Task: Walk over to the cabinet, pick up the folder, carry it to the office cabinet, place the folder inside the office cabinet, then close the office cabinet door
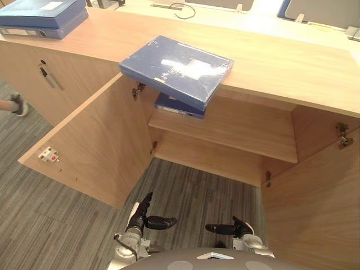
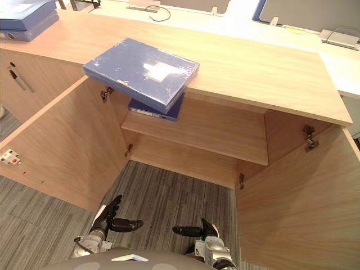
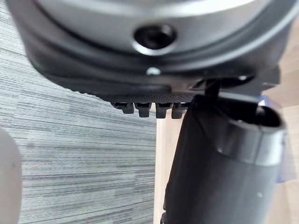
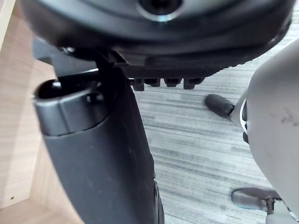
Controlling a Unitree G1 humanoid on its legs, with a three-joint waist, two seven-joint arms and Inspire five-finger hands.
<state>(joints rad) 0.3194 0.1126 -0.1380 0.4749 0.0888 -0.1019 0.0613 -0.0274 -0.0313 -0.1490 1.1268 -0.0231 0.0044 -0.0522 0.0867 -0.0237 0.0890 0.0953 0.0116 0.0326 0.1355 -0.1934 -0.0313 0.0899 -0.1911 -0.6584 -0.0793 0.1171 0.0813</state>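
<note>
A blue folder [image 1: 177,68] wrapped in clear film lies on the wooden cabinet top [image 1: 281,62], and its near corner juts out over the open compartment. A second blue folder [image 1: 179,107] lies on the inner shelf [image 1: 236,129] just below it. My left hand [image 1: 143,216] and right hand [image 1: 233,228] hang low over the carpet in front of the cabinet, well short of both folders. Both hands are open and hold nothing. In the left wrist view my fingers [image 3: 145,108] are straight, as are my fingers [image 4: 163,83] in the right wrist view.
The cabinet's left door [image 1: 90,146] and right door [image 1: 315,208] stand swung out towards me on either side. A stack of blue binders [image 1: 42,17] rests on the top at the far left. A person's shoe [image 1: 17,104] is at the left edge.
</note>
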